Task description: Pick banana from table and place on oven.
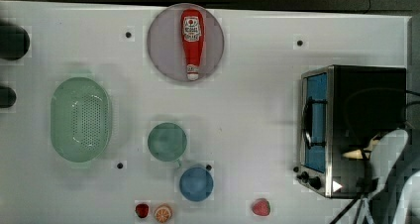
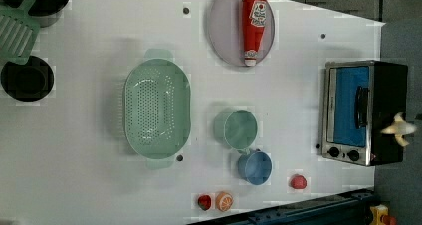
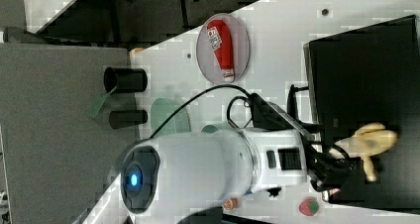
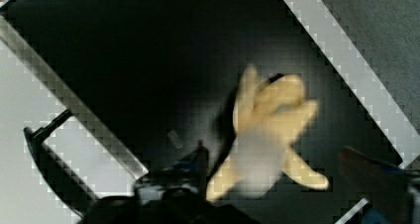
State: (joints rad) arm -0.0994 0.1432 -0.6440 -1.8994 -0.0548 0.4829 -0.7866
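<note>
The pale-yellow banana [image 3: 369,140] lies on the black top of the oven [image 3: 361,70], its peel flaps splayed. In the top view the banana [image 1: 359,152] sits near the oven's [image 1: 366,105] front right part, half covered by the white arm. My gripper [image 3: 339,159] hovers right over it. In the wrist view the gripper [image 4: 297,149] is open: one dark finger [image 4: 224,120] stands close beside the banana [image 4: 270,120], the other finger [image 4: 371,167] is well apart from it. The left view shows the banana [image 2: 398,129] on the oven [image 2: 388,85]. The white table [image 1: 247,85] spreads to the top view's left.
On the table are a ketchup bottle [image 1: 192,40] on a grey plate [image 1: 163,50], a green colander [image 1: 80,119], a green cup [image 1: 167,141], a blue cup [image 1: 196,183], a strawberry [image 1: 261,207], an orange slice [image 1: 163,213] and a small red fruit [image 1: 142,210].
</note>
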